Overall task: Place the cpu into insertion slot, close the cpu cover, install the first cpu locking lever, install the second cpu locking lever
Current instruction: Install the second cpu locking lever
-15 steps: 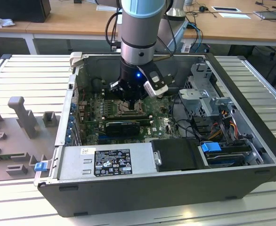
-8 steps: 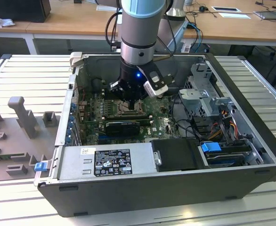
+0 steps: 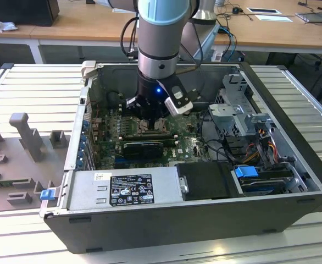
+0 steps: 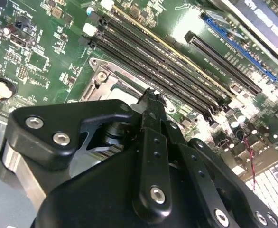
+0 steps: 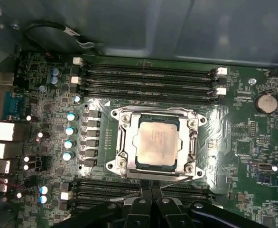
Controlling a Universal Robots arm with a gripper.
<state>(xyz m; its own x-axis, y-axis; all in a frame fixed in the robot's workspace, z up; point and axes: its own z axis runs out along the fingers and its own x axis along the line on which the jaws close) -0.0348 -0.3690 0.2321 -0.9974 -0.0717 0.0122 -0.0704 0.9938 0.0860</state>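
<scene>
The silvery cpu (image 5: 157, 142) lies flat in the insertion slot (image 5: 135, 164), whose dark rim shows around the chip. The cpu cover (image 5: 122, 137) is down over it, framing the chip in its window. A thin wire locking lever (image 5: 170, 178) runs along the socket edge nearest my gripper (image 5: 151, 186). The gripper is shut, its tips together and touching or just above that edge and lever. In the second wrist view the gripper (image 4: 151, 97) points at the socket's corner (image 4: 101, 78). The exterior view has the gripper (image 3: 150, 122) low inside the open computer case, over the green board.
Long black memory slots (image 5: 148, 76) flank the socket on two sides. A black card (image 3: 144, 147) lies just in front of the socket. The power supply (image 3: 122, 190), drive cage (image 3: 235, 110), cables (image 3: 260, 143) and case walls (image 3: 76, 137) hem in the arm.
</scene>
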